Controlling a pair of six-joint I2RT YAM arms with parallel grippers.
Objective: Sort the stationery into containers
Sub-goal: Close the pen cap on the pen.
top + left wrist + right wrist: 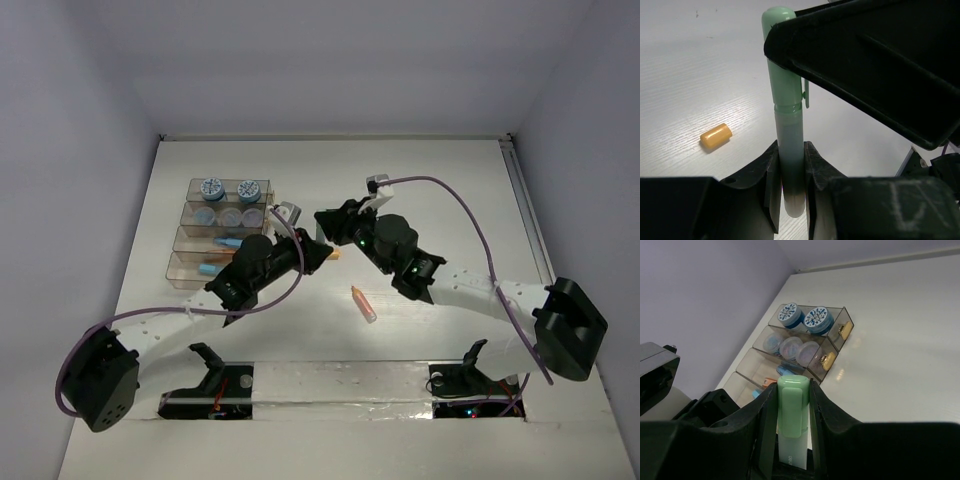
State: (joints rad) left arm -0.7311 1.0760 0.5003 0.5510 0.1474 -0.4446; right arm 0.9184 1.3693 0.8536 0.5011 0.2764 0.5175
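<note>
Both arms are on the same green pen [788,125], mid-table just right of the tray block [181,262].
- left gripper [790,167]: fingers clamped on the pale barrel end of the pen, one pad on each side, with the tip sticking out below.
- right gripper [792,390]: fingers clamped on the green cap end. In the left wrist view its black body covers the top of the cap, with the clip just visible under it.
- The pen spans the two grippers and is off the table [450,200].

Tray block: four stepped clear brown-tinted trays, left of centre.
- back tray: two blue jars with patterned tops [802,317]
- second tray: three pale round jars [792,346]
- third tray: blue and orange pens [226,242]
- front tray: a blue pen [208,269]

Loose on the table:
- small orange cap [716,136], lying on its side near the grippers and touching nothing
- orange-pink pen [363,303], lying flat in front of the right arm, well apart from the trays
</note>
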